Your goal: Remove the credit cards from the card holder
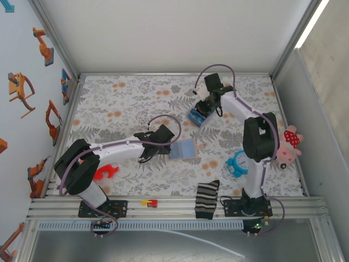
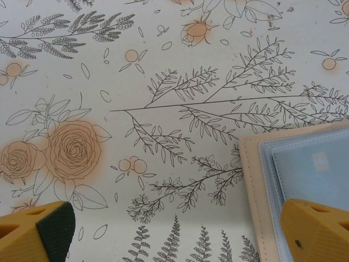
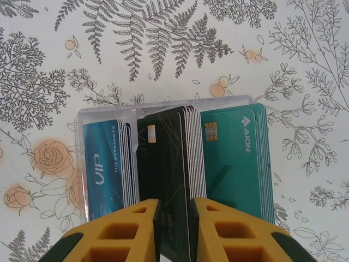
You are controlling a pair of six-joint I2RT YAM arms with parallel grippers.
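Risk at the right hand: The right hand (image 3: 174, 232) hangs over the clear tray (image 3: 82, 158) at the far side of the counter (image 3: 163, 49). Its fingers are drawn close on either side of the black cards (image 3: 166, 164), and I cannot tell whether they press on them. If it rises with any grip left, it would likely drag black cards up, or tip the tray and spill the blue cards (image 3: 106, 164) and teal cards (image 3: 234, 158).
Risk at the left hand: The left hand (image 2: 174, 213) is spread wide with nothing between its fingers. Closing here would probably catch only the holder's edge, folding it shut or sliding it.
Risk in the holder: A pale patch shows through the light blue sleeve. Whether cards remain inside is unclear, so one may be missed.
Holder and left hand: The card holder (image 2: 305, 169) lies open and flat near the middle of the counter, just right of the left hand, its near corner under one finger.
Holder and right hand: Well apart. The holder lies nearer and to the left.
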